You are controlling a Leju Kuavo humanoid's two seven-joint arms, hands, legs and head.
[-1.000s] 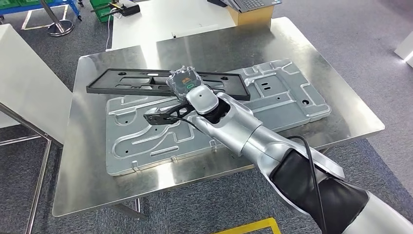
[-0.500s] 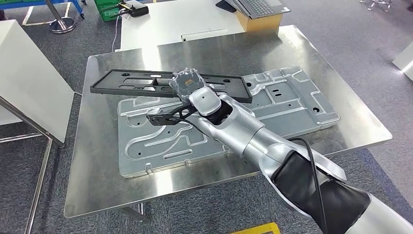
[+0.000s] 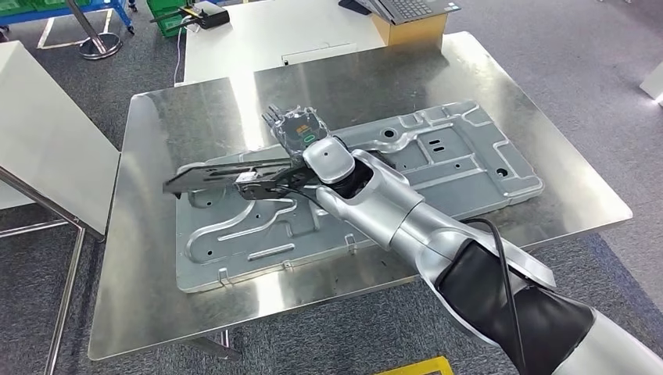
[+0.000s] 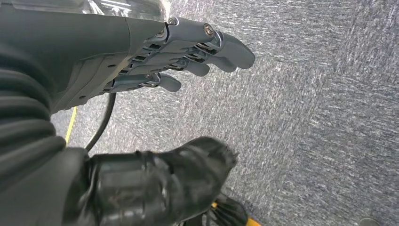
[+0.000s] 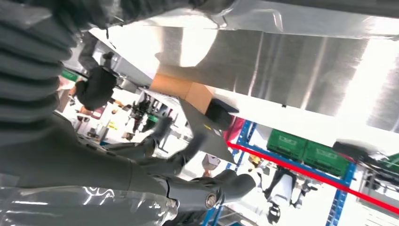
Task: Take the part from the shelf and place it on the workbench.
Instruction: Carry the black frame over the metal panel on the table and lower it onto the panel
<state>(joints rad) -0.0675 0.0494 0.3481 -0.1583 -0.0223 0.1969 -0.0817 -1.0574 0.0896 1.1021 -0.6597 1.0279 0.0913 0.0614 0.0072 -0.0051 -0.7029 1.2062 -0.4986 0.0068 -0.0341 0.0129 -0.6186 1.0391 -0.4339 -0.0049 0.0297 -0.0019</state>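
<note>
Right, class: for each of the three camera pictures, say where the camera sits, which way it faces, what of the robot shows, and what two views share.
Head view: high on the body, facing forward and down at the steel workbench, silver panel and black part; right arm and right hand show.
Left wrist view: behind the hanging left hand, facing grey carpet.
Right wrist view: behind the right hand, turned, facing along the workbench toward a laptop.
Head and right wrist views share the workbench, right hand and laptop.

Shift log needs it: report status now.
Right hand over silver panel, fingers apart. Left hand open above floor. Black part is tipping onto panel.
</note>
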